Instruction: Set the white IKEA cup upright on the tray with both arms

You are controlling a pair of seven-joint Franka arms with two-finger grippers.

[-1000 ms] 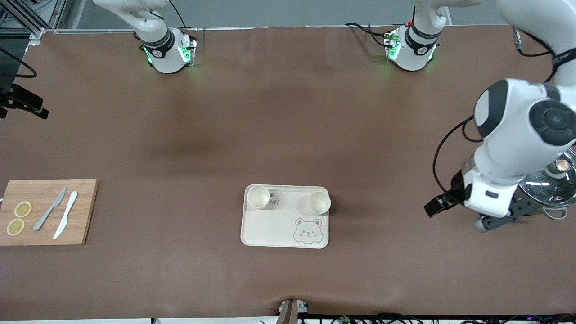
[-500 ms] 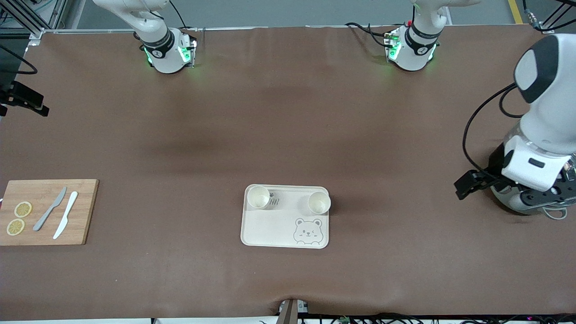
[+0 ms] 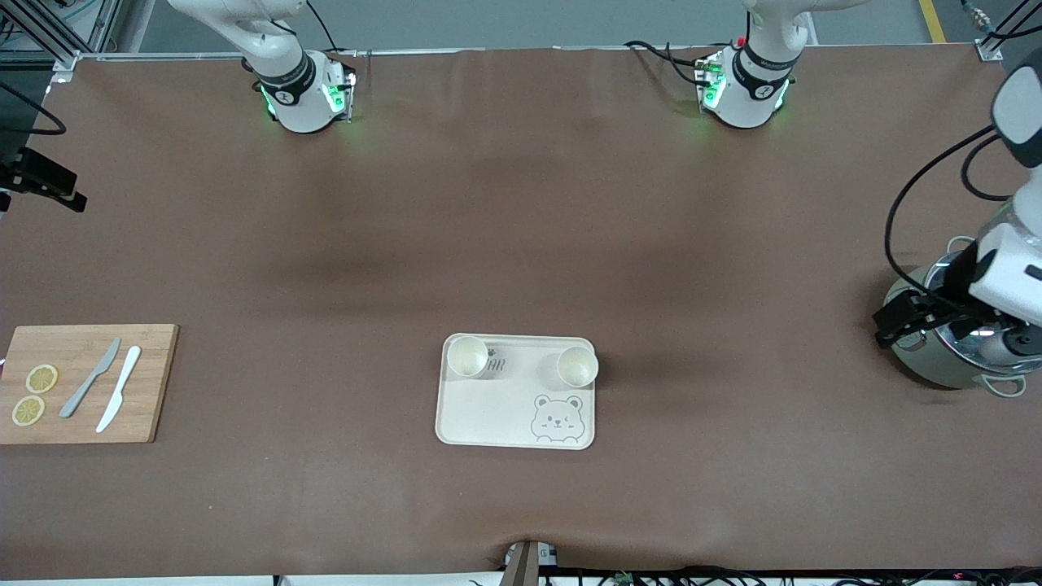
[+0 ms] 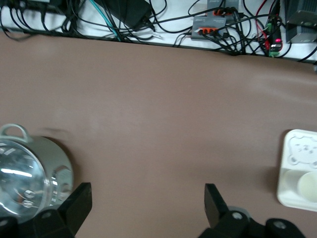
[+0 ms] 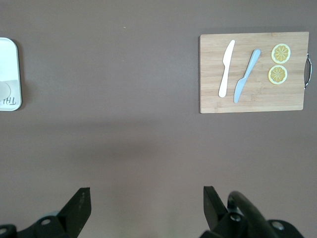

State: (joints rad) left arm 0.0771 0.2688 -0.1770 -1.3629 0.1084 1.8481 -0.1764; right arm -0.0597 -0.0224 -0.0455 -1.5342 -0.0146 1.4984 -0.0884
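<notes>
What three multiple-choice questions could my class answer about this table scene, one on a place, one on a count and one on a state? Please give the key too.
1. Where do the two knives lie?
A. on the tray
B. on the cutting board
C. in the pot

2. How many cups stand on the tray?
A. one
B. two
C. three

3. How are the left gripper's fingers?
A. open, holding nothing
B. shut on a cup
C. shut on a knife

Key:
1 B, the knives lie on the cutting board beside the lemon slices.
2 B, two cups stand upright on the tray.
3 A, the left gripper, beside the pot, shows spread fingers with only table between them.
</notes>
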